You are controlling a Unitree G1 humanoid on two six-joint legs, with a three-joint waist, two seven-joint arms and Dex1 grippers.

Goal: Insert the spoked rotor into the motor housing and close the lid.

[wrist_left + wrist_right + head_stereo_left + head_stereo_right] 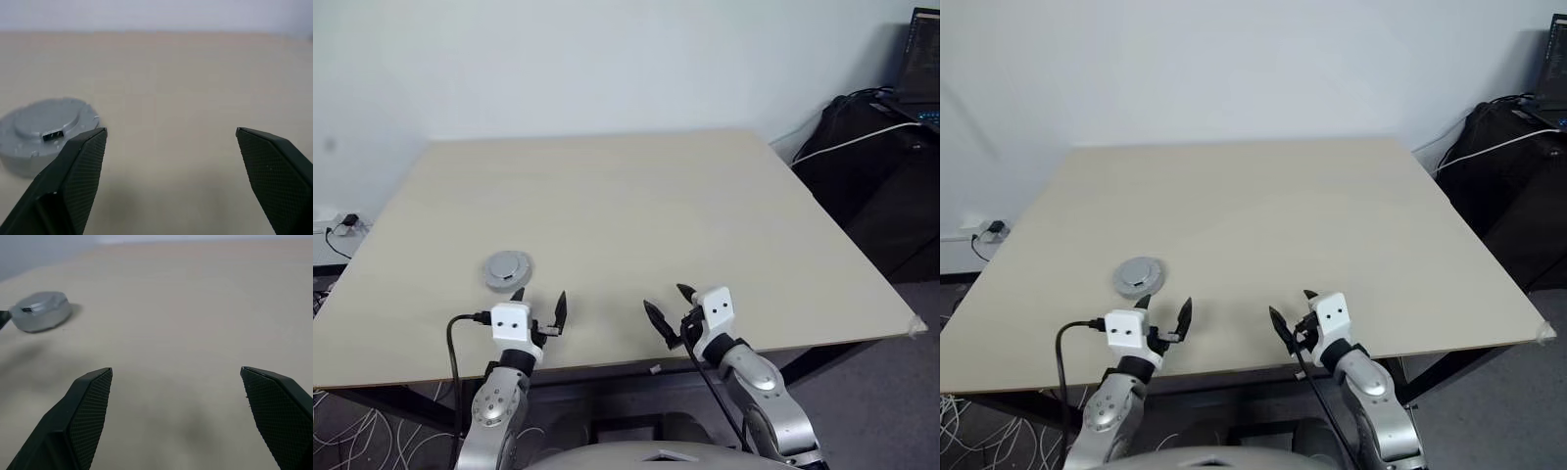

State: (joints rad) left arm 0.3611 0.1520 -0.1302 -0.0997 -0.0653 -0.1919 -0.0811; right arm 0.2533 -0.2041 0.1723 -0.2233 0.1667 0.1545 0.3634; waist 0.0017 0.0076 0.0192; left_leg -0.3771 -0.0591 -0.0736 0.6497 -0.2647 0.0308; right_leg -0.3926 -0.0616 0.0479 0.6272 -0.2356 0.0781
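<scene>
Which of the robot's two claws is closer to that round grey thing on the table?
The left. The left gripper hovers open just short of the grey disc; the right gripper, also open, is well off to the disc's right.

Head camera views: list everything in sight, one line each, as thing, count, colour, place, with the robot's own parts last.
Round flat grey metal lid: one, grey, closed on its round base on the table's near left part, just beyond the left gripper.
Rectangular wooden table: one, pale beige, middle of the scene.
Bags and gear: dark, beside the table's far right corner; count unclear.
Wall socket with cables: one, white, left of the table.
Left gripper: one, black fingers, open, near table edge.
Right gripper: one, black fingers, open, near table edge.
</scene>
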